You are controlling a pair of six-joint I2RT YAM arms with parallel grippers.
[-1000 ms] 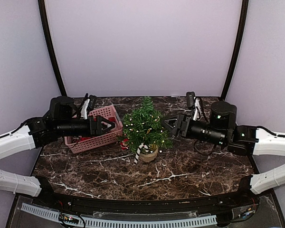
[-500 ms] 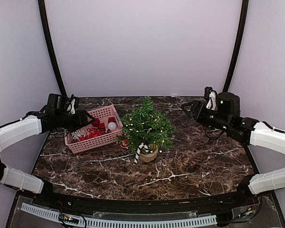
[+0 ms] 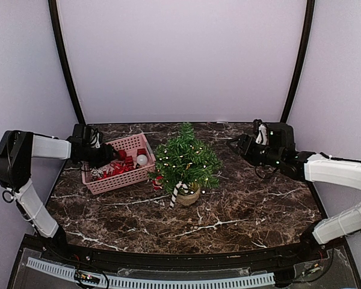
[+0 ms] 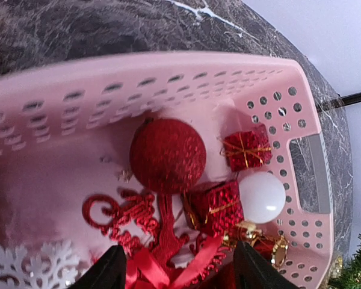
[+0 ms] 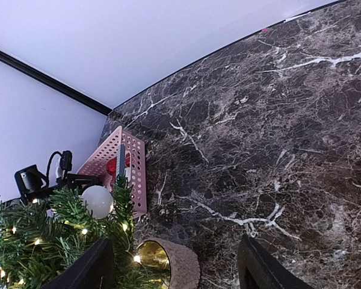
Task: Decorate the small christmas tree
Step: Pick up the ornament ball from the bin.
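Tree (image 3: 185, 158) stands in its pot mid-surface (image 3: 240, 205), lights on, candy cane (image 3: 177, 194) at its base. Left end effector (image 4: 177, 270) open over pink basket (image 3: 108, 180) of ornaments. Right end effector (image 5: 174, 265) open, empty, right of tree.

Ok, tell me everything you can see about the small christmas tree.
The small christmas tree is a miniature green pine with bushy needle branches that look artificial, standing upright in a round tan pot near the middle of the dark marble table. Tiny warm lights glow among its branches. A dark-and-white candy cane hangs at its lower front, and something red sits low on its left side. The pink basket is just to its left; whether they touch is unclear.
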